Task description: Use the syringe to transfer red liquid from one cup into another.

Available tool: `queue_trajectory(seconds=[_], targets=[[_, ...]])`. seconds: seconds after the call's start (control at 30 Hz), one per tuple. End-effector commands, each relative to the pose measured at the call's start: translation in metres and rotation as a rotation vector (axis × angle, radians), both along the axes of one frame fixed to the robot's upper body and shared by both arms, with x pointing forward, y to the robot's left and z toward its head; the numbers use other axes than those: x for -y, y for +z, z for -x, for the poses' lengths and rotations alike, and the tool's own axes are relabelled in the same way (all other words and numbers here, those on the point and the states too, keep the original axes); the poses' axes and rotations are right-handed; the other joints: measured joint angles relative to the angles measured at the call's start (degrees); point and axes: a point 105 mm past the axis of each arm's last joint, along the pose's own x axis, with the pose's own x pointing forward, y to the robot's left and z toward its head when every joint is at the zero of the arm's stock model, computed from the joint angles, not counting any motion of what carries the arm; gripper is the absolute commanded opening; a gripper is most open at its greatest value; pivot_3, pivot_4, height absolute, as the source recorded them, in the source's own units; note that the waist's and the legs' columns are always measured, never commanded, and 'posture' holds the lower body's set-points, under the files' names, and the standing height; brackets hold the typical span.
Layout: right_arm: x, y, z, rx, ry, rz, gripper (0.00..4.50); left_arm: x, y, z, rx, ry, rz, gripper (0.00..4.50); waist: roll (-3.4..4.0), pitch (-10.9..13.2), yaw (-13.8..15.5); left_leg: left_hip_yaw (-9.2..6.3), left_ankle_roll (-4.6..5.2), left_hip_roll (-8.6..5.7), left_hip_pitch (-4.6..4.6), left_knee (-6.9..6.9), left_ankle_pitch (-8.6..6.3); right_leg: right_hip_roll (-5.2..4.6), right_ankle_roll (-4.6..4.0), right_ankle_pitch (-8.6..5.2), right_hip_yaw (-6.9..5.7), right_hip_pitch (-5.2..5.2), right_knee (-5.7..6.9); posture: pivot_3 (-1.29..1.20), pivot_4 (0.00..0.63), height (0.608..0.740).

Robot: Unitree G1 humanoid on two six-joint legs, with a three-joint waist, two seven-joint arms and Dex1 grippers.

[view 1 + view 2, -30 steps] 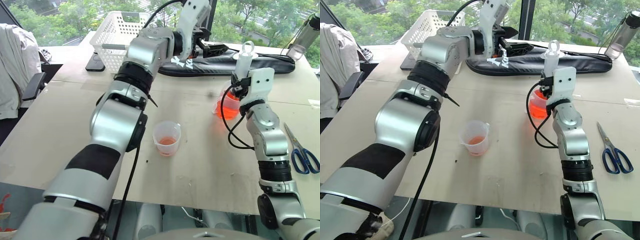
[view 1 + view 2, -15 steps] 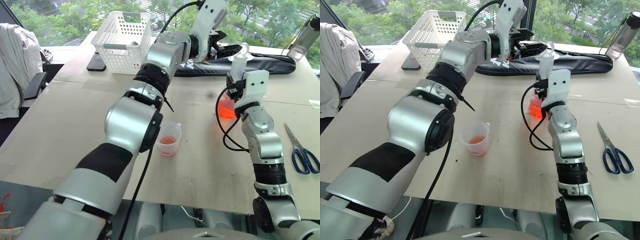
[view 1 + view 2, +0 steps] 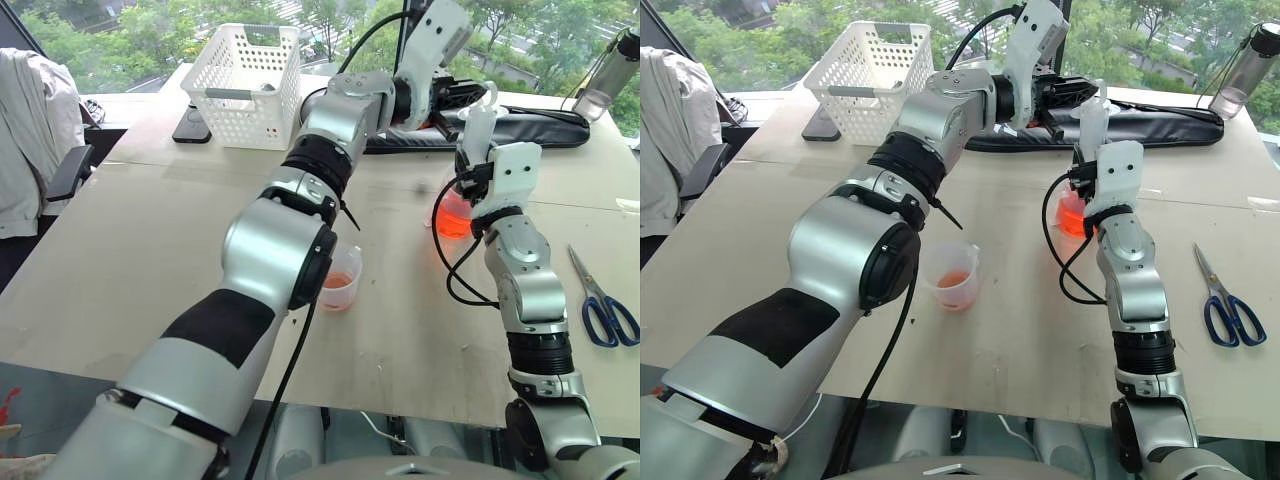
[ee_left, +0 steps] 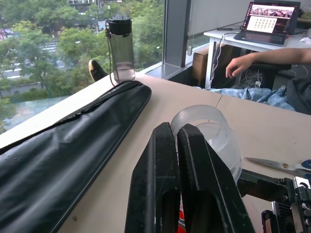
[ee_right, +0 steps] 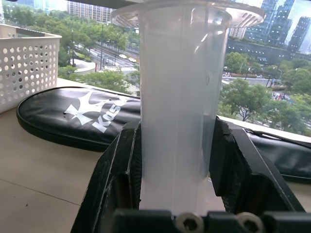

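My right gripper is shut on the barrel of the syringe, holding it upright over the larger beaker of red liquid. In the right wrist view the clear barrel stands between both pads. My left gripper reaches in level at the syringe's top and is shut, its fingers pressed together beside the clear plunger ring. I see nothing between them. The smaller cup stands mid-table with a little orange-red liquid, partly behind my left arm.
A white basket and a phone are at the back left. A long black bag lies behind the syringe, with a water bottle at the back right. Scissors lie at the right. A person's hand is beyond the table.
My left gripper has moved right to the top of the syringe and gone from open to shut. The right gripper and the syringe have shifted slightly left.
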Motion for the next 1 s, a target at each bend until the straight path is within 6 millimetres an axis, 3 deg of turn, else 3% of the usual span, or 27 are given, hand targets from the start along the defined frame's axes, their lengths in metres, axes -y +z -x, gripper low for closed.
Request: queue_trajectory(seconds=[0.03, 0.37, 1.0], targets=[[-0.005, 0.017, 0.008, 0.075, 0.029, -0.009, 1.48, 0.009, 0.021, 0.01, 0.076, -0.047, 0.04, 0.0, 0.0, 0.0, 0.0, 0.0, 0.0, 0.0, 0.0, 0.03, 0.0, 0.0, 0.0, 0.0, 0.0, 0.0, 0.02, 0.0, 0.15, 0.724], [-0.01, -0.003, 0.006, -0.023, 0.058, -0.012, 1.48, 0.004, 0.047, 0.008, 0.141, 0.007, 0.108, 0.0, 0.0, 0.0, 0.0, -0.01, 0.0, 0.0, 0.0, 0.18, 0.0, 0.0, 0.0, 0.0, 0.01, 0.0, 0.18, 0.0, 0.15, 0.724], [-0.008, -0.013, 0.008, -0.067, 0.05, -0.022, 1.48, -0.003, 0.065, 0.007, 0.17, 0.048, 0.167, 0.0, 0.0, 0.0, 0.0, -0.02, 0.0, 0.0, 0.0, 0.25, 0.0, 0.0, 0.0, 0.0, 0.01, 0.0, 0.24, 0.0, 0.15, 0.724]])
